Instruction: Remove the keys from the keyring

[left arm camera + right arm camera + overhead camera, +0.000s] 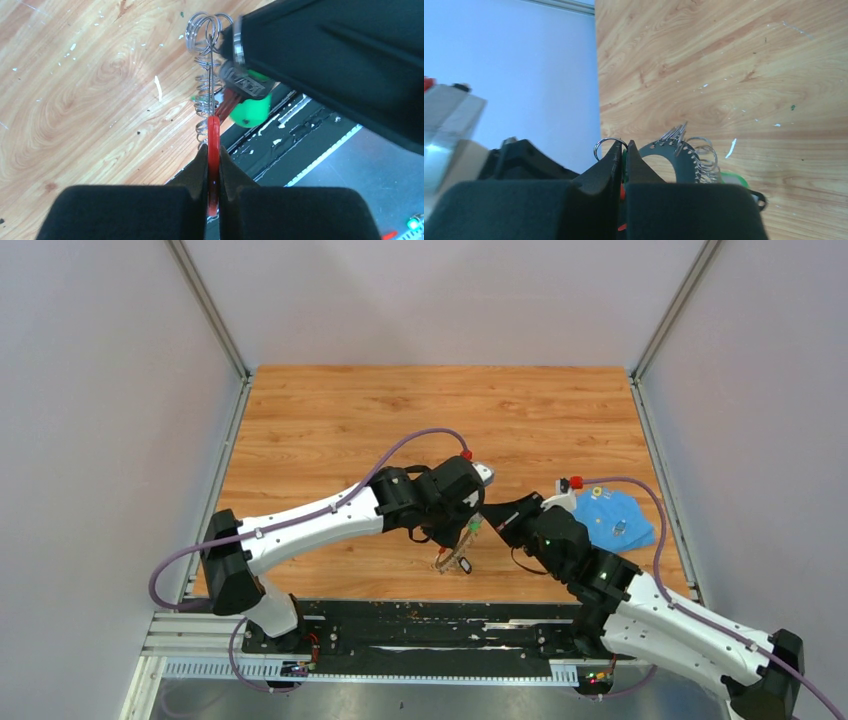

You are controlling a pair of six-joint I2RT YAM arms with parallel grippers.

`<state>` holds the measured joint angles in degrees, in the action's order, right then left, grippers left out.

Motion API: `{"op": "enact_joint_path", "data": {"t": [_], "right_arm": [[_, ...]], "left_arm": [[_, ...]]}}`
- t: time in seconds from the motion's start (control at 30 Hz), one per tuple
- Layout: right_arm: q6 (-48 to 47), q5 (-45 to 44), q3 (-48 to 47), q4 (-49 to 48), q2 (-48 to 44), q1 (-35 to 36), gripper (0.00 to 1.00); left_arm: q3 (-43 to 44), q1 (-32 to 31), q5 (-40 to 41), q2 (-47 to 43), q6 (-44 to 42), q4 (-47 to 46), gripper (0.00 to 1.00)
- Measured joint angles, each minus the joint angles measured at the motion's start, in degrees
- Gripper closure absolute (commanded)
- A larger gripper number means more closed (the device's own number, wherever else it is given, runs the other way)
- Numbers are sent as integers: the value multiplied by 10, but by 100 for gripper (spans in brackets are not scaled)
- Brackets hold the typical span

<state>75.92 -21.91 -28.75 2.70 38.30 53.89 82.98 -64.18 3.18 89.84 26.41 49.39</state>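
Note:
The keyring hangs just above the table's near edge, between both arms. In the left wrist view my left gripper is shut on the ring's red sleeve. The ring runs up from the sleeve edge-on, with several small split rings along it. A green-headed key hangs beside it. My right gripper is shut on a thin green piece that looks like a key head, with a small split ring at its tips. The toothed ring and another green key head lie behind it.
A blue cloth with small items on it lies at the right of the wooden table. The black base rail runs along the near edge, right under the ring. Grey walls close in the sides and back.

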Motion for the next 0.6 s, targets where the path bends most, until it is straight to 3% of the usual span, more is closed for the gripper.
{"op": "enact_joint_path", "data": {"t": [0.33, 0.6], "right_arm": [[-10, -16, -1, 66, -94, 0, 99], [-136, 9, -28, 129, -68, -38, 99]], "left_arm": [[-43, 79, -16, -53, 17, -37, 100], [-49, 158, -40, -56, 18, -47, 100]]}}
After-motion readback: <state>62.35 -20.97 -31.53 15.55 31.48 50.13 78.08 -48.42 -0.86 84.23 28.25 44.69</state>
